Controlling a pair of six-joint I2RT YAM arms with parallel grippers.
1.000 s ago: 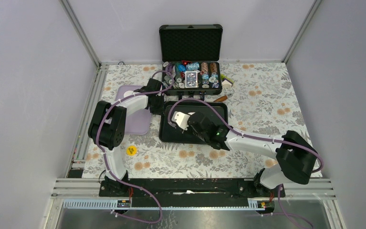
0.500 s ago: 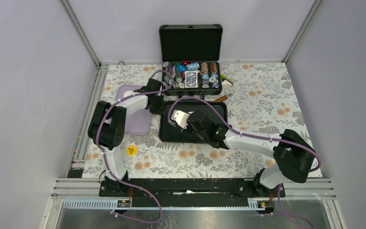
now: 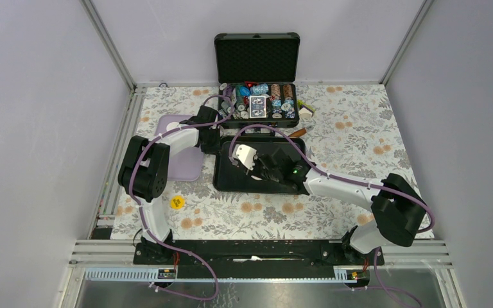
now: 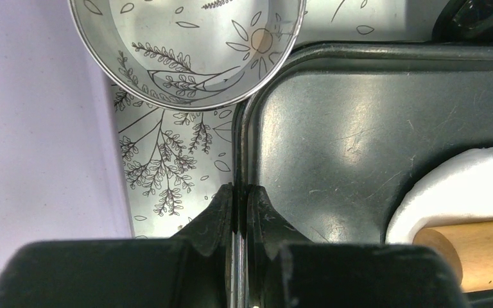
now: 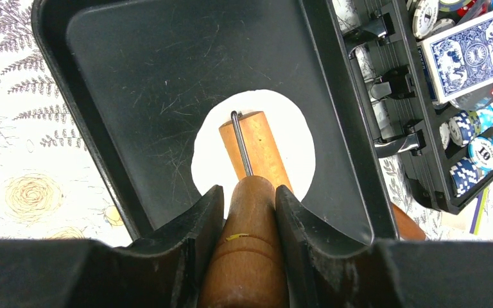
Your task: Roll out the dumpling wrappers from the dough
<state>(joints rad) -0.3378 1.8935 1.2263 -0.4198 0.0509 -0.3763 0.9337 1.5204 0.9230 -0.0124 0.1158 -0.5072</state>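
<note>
Tablecloth (image 3: 359,128); right gripper (image 5: 249,192) low over tray (image 3: 230,181)

The left arm (image 3: 180,137) and right arm (image 3: 340,187) share white link shells between bulky black joint housings, each trailed by a looping purple cable (image 3: 263,132). A small green light (image 3: 293,172) glows on the right wrist. Their gripper fingers (image 5: 189,224) are black moulded plastic, broad and tapering

Two pieces of dough (image 5: 298,144), one rolling pin (image 5: 271,153), two trays (image 5: 154,64).
</note>
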